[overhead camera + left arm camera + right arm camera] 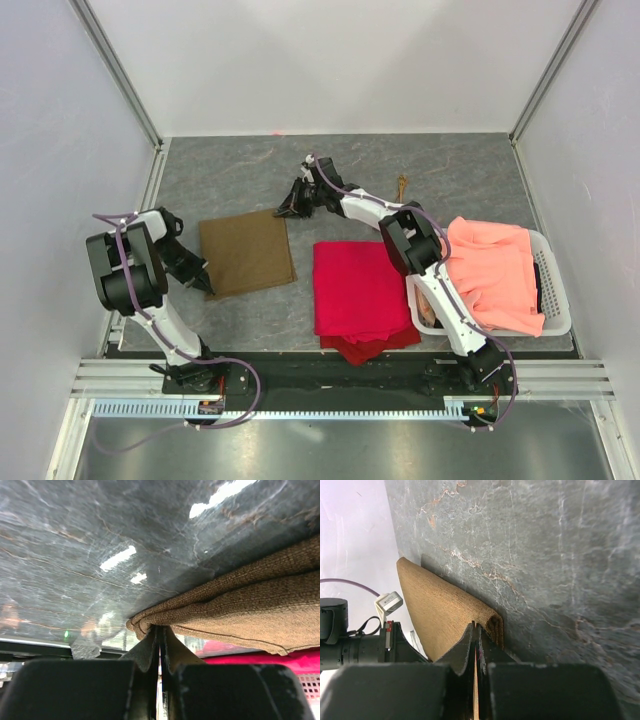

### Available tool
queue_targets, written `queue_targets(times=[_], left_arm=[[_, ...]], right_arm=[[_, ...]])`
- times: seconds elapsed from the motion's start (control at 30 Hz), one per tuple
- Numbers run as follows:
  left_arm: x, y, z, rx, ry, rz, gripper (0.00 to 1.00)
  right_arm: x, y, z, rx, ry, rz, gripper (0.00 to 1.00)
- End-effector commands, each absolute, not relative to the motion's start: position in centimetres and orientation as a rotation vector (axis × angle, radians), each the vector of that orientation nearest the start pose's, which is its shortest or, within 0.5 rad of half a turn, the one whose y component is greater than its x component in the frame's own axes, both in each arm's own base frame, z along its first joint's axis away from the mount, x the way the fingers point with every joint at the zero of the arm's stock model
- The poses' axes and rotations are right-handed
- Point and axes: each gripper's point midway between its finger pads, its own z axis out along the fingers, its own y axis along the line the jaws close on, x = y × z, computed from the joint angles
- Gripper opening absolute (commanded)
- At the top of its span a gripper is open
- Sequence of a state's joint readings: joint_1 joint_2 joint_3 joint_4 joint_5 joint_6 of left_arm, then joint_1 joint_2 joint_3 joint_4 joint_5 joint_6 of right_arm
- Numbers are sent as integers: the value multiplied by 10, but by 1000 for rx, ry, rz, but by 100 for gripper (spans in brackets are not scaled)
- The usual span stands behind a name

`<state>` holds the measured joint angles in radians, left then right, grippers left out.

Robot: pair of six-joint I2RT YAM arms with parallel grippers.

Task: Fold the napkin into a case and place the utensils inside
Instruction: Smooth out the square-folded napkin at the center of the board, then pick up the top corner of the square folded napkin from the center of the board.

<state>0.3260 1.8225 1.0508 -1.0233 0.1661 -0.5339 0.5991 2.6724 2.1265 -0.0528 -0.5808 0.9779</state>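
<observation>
Left fingers (142,652) and right fingers (460,650) pinch opposite napkin (246,252) corners

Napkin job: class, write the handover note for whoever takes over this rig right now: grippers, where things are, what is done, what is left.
Grippers: left gripper shut on the napkin at its near-left corner; right gripper shut on its far-right corner.
Things: napkin flat on the table, apparently doubled over, left of the red cloth; utensils on the table's far side, untouched.
Done: both corners gripped.
Left: fold the case, slip the utensils in.
</observation>
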Motion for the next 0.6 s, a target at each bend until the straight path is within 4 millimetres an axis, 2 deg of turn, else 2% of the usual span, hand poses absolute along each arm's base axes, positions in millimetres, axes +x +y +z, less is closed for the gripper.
queue_targets(times=[0.0,0.07,0.1,0.13,0.17,0.2,0.27,0.3,0.37,0.4,0.43,0.47,0.5,0.53,0.57], left_arm=[[220,18,9,-1441,2995,-277,2],[224,15,27,-1390,2927,-309,2],[227,12,35,-1364,2897,-335,2],[231,8,43,-1322,2875,-350,3],[236,5,58,-1256,2825,-362,11],[239,2,66,-1209,2808,-360,17],[247,-14,82,-1073,2789,-364,28],[249,-18,92,-1016,2760,-347,31],[258,-44,103,-859,2748,-371,35],[262,-51,106,-817,2740,-381,35],[263,-73,109,-691,2764,-392,35],[269,-81,110,-636,2751,-389,35],[270,-90,108,-588,2762,-383,36],[271,-107,110,-496,2767,-399,36],[277,-116,110,-448,2748,-409,36]], right_arm=[[478,457,31,33,2467,1375,1],[479,461,56,37,2448,1402,4],[473,462,73,36,2461,1400,12],[472,460,84,42,2463,1396,15],[470,460,97,30,2455,1396,18],[465,456,120,16,2448,1392,25],[457,447,134,4,2473,1334,33],[445,435,146,-36,2508,1284,39],[429,419,144,-81,2567,1211,43],[414,406,156,-147,2583,1164,46],[407,397,157,-174,2597,1129,48],[393,385,142,-185,2651,1072,49],[383,372,158,-248,2630,1028,51],[376,362,158,-266,2641,990,52],[365,350,145,-272,2683,929,53]])
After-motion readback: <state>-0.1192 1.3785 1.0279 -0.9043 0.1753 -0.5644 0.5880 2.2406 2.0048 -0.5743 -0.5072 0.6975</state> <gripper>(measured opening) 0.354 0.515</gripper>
